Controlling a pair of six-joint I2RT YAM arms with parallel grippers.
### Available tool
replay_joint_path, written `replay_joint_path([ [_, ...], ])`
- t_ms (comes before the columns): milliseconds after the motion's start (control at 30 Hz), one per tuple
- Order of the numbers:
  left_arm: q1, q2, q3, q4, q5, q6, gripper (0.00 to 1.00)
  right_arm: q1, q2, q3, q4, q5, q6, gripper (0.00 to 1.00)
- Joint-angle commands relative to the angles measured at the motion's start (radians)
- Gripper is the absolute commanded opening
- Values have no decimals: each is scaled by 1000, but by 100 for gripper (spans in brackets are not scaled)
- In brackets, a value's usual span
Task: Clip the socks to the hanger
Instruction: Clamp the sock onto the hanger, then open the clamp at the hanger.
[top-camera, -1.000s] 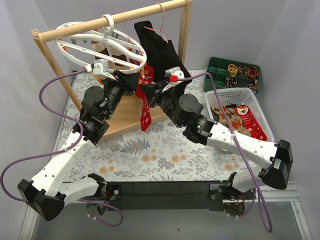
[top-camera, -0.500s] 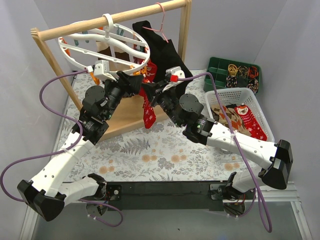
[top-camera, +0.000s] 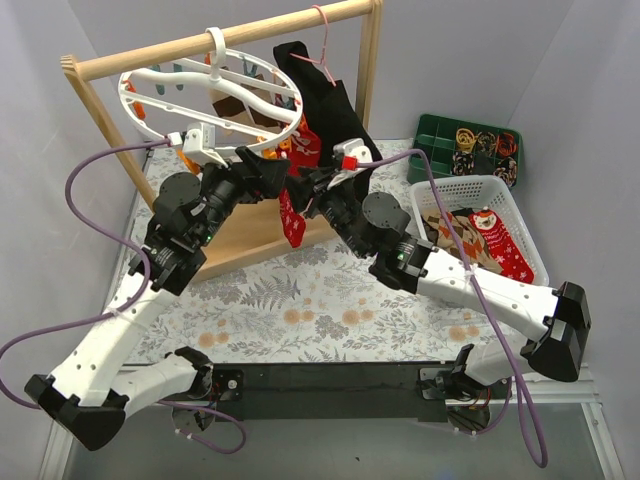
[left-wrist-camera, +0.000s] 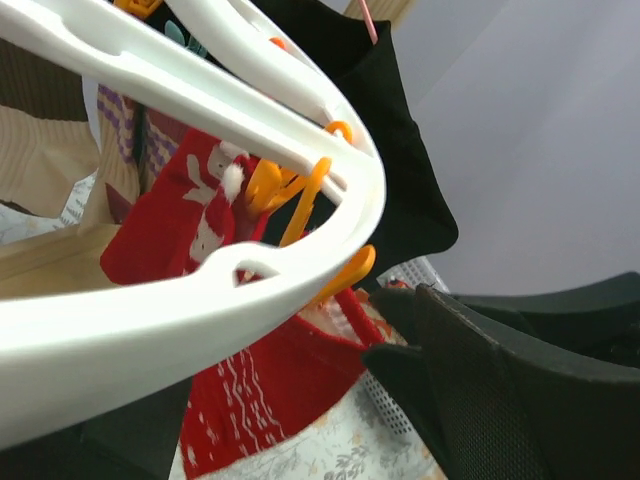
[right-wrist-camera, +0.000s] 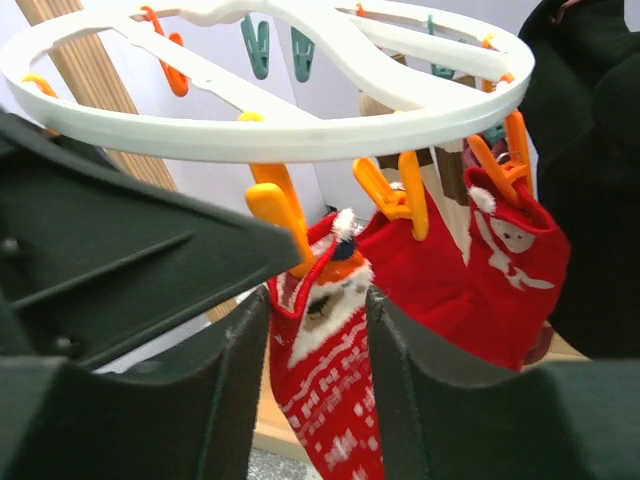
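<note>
Hanger (right-wrist-camera: 300, 135) still tilted. Left gripper (top-camera: 258, 162) wide; right gripper (right-wrist-camera: 312, 310) fingers parted around red sock (right-wrist-camera: 320, 380), since orange clip (right-wrist-camera: 280, 215) apparently holds it.

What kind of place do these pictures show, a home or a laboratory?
Most likely a robot test bench staged as a laundry corner: plain grey walls enclose a small table, a white clip hanger hangs from a wooden rail, and a white basket holds socks.
</note>
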Motion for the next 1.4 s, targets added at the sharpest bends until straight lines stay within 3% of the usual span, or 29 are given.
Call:
replay_joint_path([
  [0,-2,-76,67,-189,26,40,83,-22,-82,-33,36,-15,-14,53],
  [167,-2,-83,162,-408,23,80,90,-69,-127,-50,-59,-90,-13,65],
  [400,-2,-109,162,-436,58,189,91,-172,-206,-145,-188,-337,39,66],
  [633,-3,-145,174,-479,65,301,93,-209,-274,-197,-282,-448,3,67],
  [867,-2,-175,127,-427,20,358,95,-211,-318,-239,-302,-497,4,66],
  [1233,-2,-231,-80,-283,-35,312,92,-211,-308,-203,-302,-515,-10,67],
  [1367,-2,-327,-152,-227,-156,336,91,-212,-269,-151,-299,-550,-30,67],
])
